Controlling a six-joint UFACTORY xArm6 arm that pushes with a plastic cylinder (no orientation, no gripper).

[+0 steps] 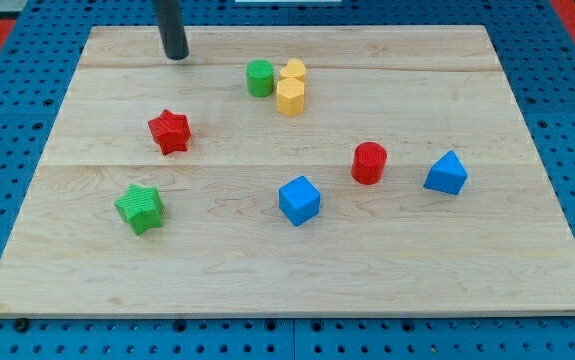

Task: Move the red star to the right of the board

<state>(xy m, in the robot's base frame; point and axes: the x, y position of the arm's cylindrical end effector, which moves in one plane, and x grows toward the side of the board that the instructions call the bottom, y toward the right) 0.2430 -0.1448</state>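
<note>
The red star [169, 131] lies on the left part of the wooden board [287, 270]. My tip [176, 56] rests on the board near the view's top left, above the red star and apart from it, with a clear gap between them. No block touches the tip.
A green star [140, 208] lies below the red star. A green cylinder [260, 78] and two yellow blocks [291, 90] cluster at top centre. A blue cube [299, 200], a red cylinder [369, 163] and another blue block [446, 174] lie to the right.
</note>
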